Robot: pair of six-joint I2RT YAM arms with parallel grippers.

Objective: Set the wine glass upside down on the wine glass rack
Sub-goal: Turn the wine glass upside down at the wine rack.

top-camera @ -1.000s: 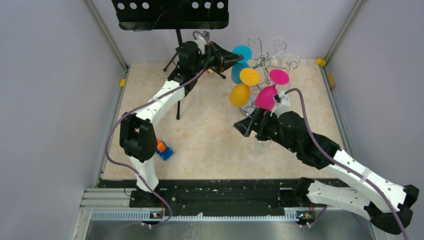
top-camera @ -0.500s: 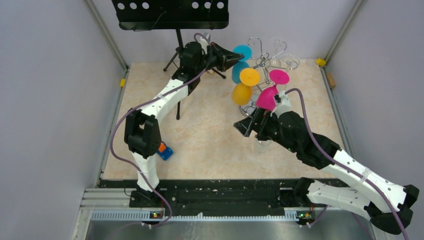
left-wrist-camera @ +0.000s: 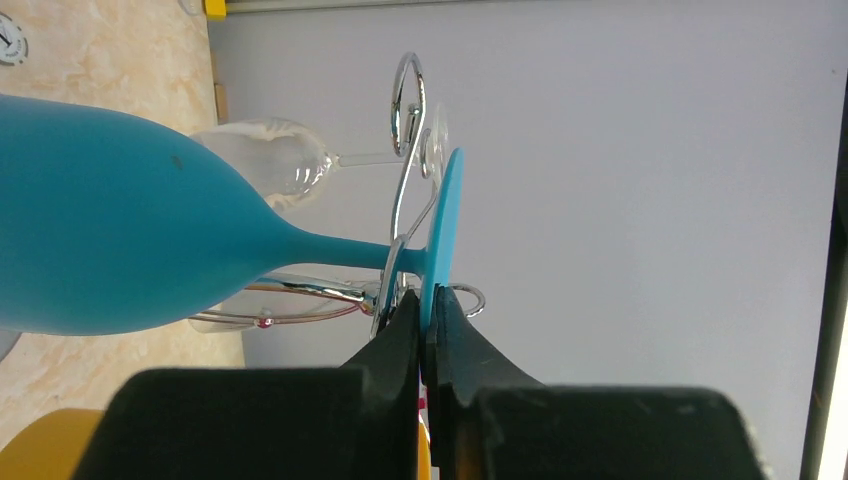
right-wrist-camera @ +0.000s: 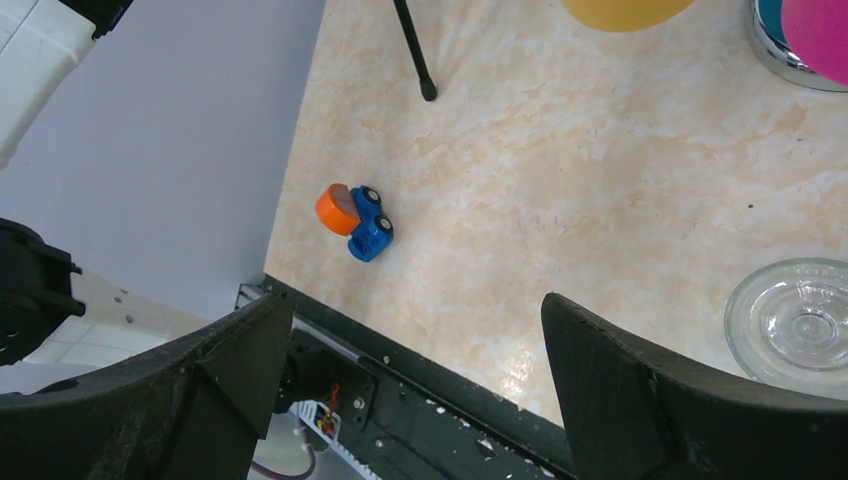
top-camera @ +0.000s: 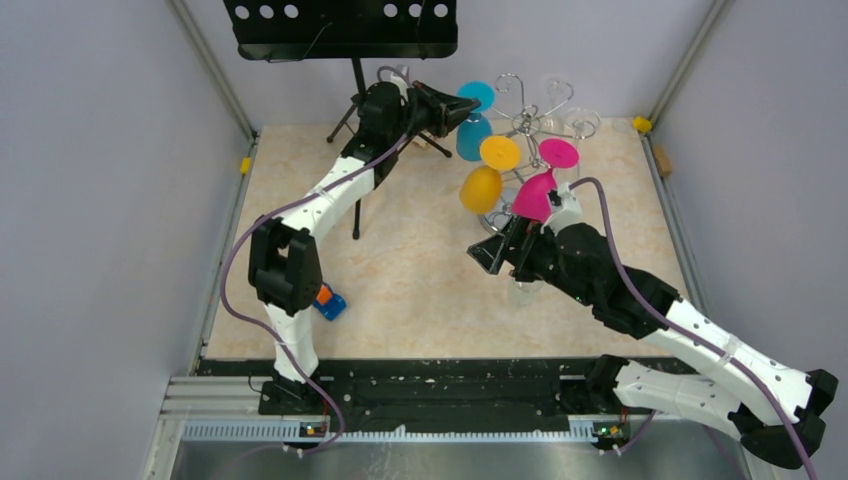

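View from above: left claw (top-camera: 466, 106) clenched on the round foot of the matte teal wine glass (top-camera: 473, 138), its bowl hanging foot-up just under the fingertips, at the left edge of the shiny chrome wire wine glass rack (top-camera: 535, 122). Right claw (top-camera: 492, 255) is spread wide and empty, well apart from that glass.

Left wrist: black fingers (left-wrist-camera: 395, 335) pinch the foot's rim. The stem meets a curled chrome hook just past them.

Right wrist: jaws gape over the marbled beige tabletop (right-wrist-camera: 600, 200), with a small blue-and-orange toy car (right-wrist-camera: 355, 220) beyond them.
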